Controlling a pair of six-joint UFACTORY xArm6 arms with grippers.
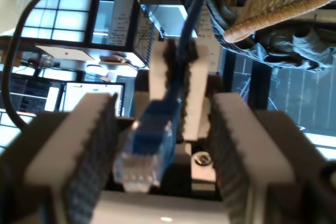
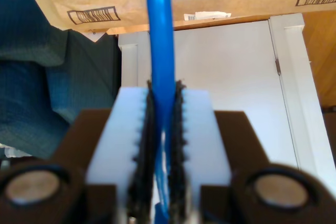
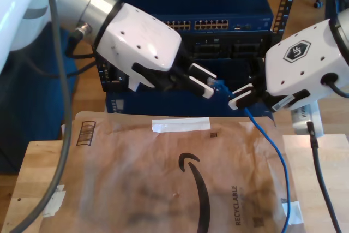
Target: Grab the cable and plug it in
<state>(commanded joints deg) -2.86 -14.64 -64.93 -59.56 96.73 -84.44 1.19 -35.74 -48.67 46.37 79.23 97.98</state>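
The bright-blue cable (image 3: 274,151) hangs down over the paper envelope at the exterior view's right. My second gripper (image 2: 163,92) is shut on the cable (image 2: 159,35) a short way behind its end. The translucent blue plug (image 1: 143,156) sticks out of my second gripper (image 1: 177,80) and sits between the grey pads (image 1: 89,145) of my first gripper (image 1: 164,108), which stands open around it. In the exterior view my first gripper (image 3: 210,87) reaches in from the left, the plug (image 3: 221,86) is at its tips, and my second gripper (image 3: 236,98) comes from the right.
A dark blue network switch (image 3: 218,24) with rows of ports stands behind both grippers. Below them a large brown paper envelope (image 3: 163,178) covers a wooden table (image 3: 32,178). Black arm cables (image 3: 319,167) hang at the exterior view's right and left edges.
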